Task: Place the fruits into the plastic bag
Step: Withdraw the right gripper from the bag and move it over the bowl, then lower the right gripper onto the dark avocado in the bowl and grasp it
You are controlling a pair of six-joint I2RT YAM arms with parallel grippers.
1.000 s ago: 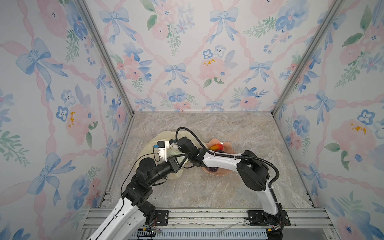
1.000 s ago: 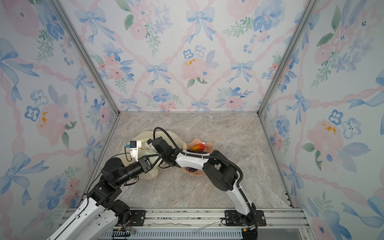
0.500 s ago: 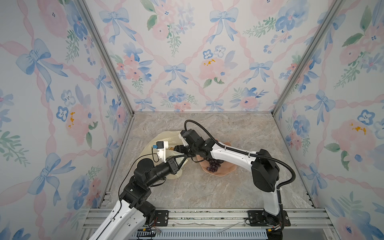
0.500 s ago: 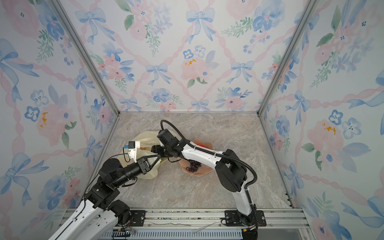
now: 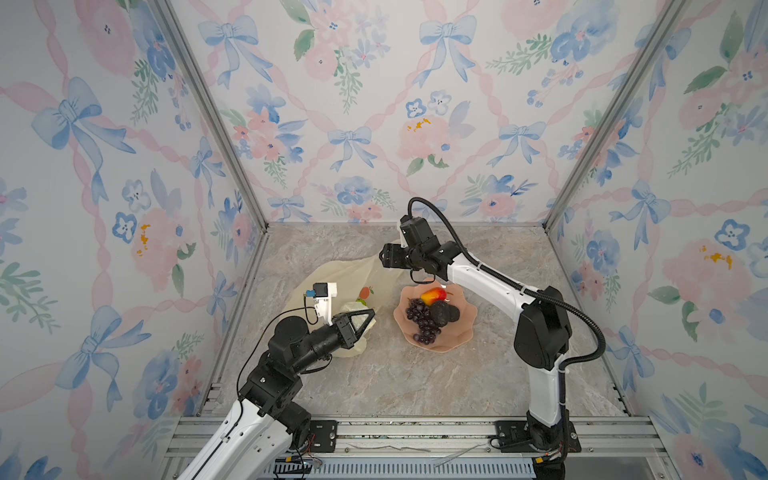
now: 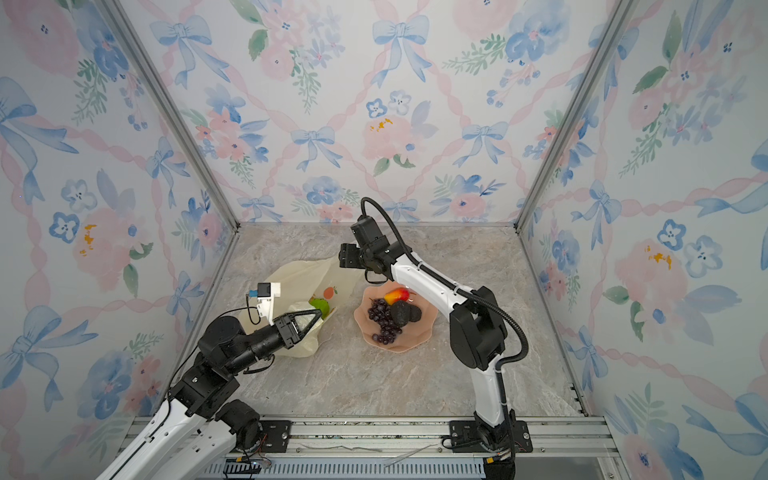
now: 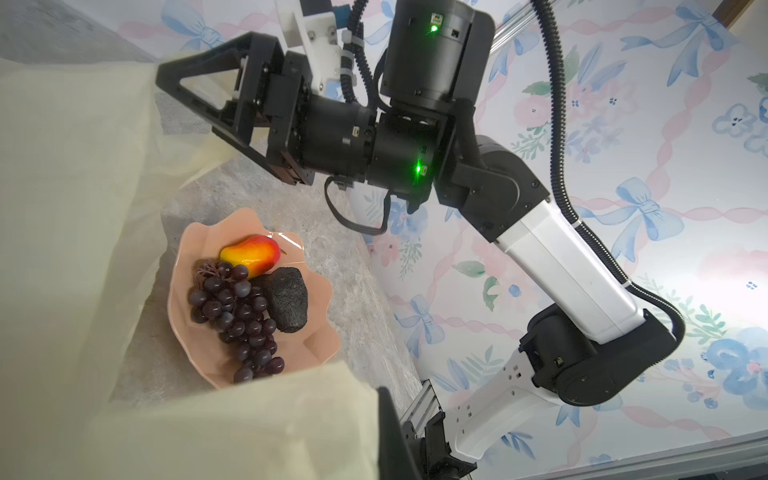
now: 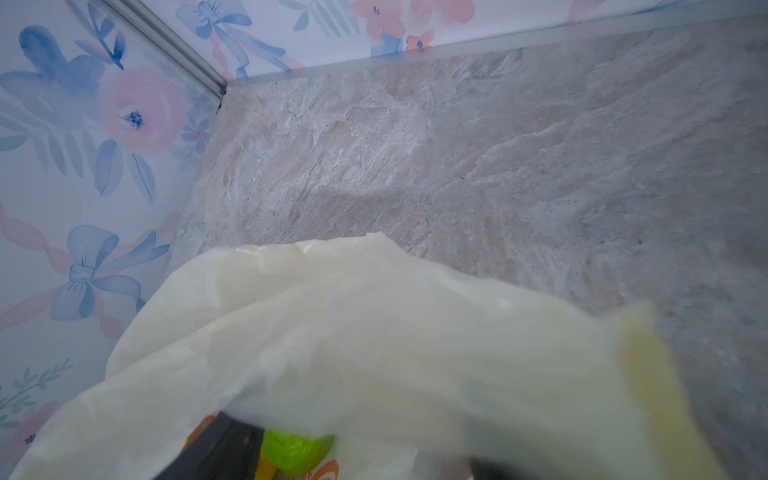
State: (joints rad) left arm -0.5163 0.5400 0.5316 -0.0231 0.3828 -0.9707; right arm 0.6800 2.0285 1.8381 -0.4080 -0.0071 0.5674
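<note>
**A:** Two grippers. How's the left one?
**B:** The left gripper (image 5: 370,314) is clamped on the plastic bag (image 5: 345,272), which lies at nine o'clock of the pink dish (image 5: 465,332). A lime (image 6: 319,304) is inside.
**A:** And the right gripper (image 7: 188,104)?
**B:** Jaws apart, at the dish's eleven o'clock. I'd judge it's between fruits. Next it should dip toward five o'clock for the mango (image 5: 432,296).

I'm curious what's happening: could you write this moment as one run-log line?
left gripper: shut on plastic bag | right gripper: open, by bag's rim | lime: in bag | grapes, mango: in pink dish
</note>
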